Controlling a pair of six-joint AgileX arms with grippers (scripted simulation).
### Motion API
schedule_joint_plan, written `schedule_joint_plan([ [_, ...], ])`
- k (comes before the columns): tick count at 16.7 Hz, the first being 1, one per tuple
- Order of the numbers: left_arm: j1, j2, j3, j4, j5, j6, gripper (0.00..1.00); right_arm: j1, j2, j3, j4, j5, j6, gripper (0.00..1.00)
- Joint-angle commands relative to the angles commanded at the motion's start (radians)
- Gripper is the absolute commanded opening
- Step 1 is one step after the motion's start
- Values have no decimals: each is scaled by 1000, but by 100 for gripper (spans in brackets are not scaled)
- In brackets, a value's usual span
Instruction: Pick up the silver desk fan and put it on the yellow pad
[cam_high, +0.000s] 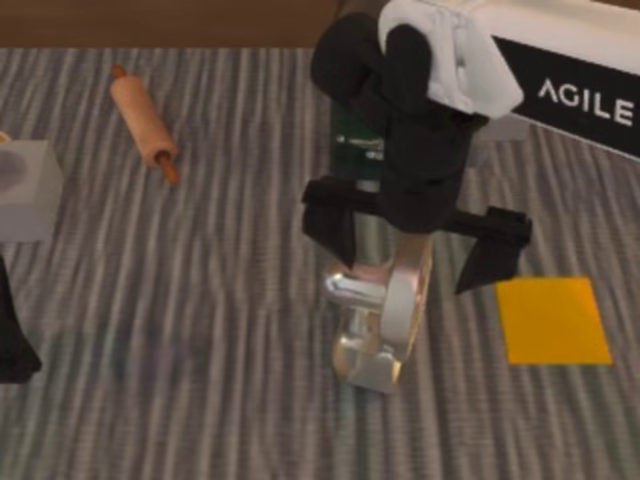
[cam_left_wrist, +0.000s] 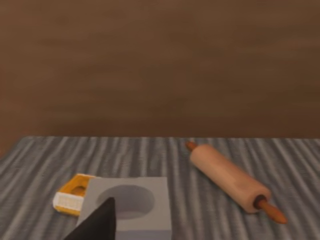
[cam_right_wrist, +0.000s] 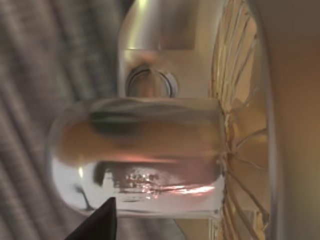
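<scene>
Right tool (cam_high: 418, 245) mid-table, fingers spread, left arm (cam_high: 12, 335) parked

Glossy chrome silver desk fan (cam_high: 380, 310), matt yellow pad (cam_high: 553, 320), smooth wooden rolling pin (cam_high: 143, 119).

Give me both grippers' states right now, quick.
Right gripper: open, fingers spread on either side above the shiny silver desk fan, holding nothing.
Left gripper: parked at the table's left edge; state cannot be told.

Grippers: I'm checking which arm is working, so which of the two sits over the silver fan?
The right gripper, fingers spread open above the silver desk fan. The left gripper is parked at the table's left edge.
</scene>
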Motion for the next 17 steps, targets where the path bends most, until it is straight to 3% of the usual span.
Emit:
schedule_joint_plan([
  [12,0,0,0,0,0,0,100,0,0,0,0,0,0,2],
  [17,0,0,0,0,0,0,100,0,0,0,0,0,0,0],
])
